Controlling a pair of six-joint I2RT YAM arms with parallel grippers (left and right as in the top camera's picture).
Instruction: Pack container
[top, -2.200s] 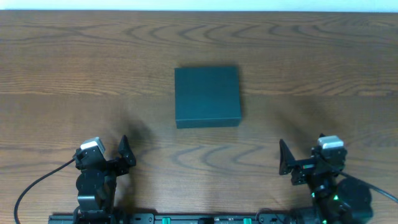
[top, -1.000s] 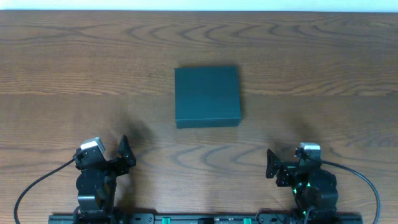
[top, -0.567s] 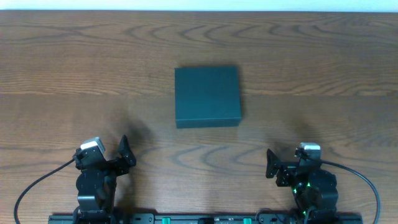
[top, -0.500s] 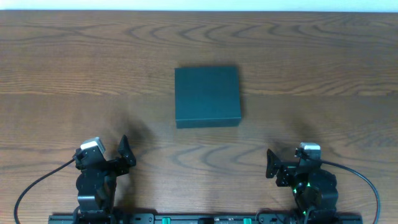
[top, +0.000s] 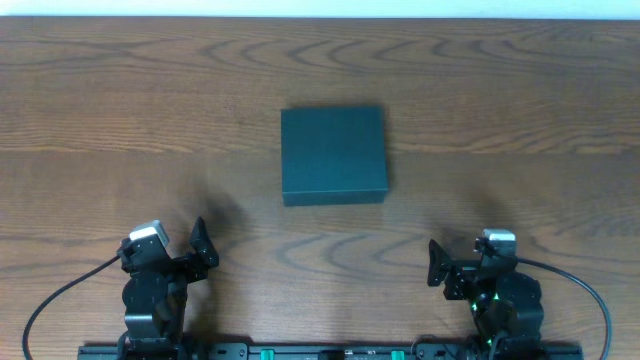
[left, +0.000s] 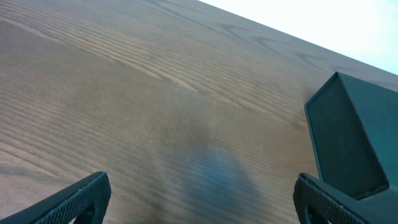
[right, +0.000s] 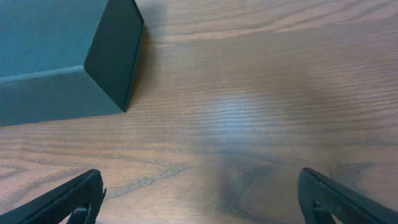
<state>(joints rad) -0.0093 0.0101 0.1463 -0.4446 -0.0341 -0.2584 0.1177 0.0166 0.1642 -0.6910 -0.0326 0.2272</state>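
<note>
Brown wood-grain table stretches out under me, its grain running in long wavy bands. My left gripper hangs low by the near edge, jaws spread wide with nothing between them but bare wood. My right gripper sits the same way on the other side, jaws apart and empty. The container, a dark teal box with its lid down, rests flat near the middle of the table, ahead of me and between my two grippers, well apart from both. From my left wrist its corner shows at the right; from my right wrist it fills the upper left.
</note>
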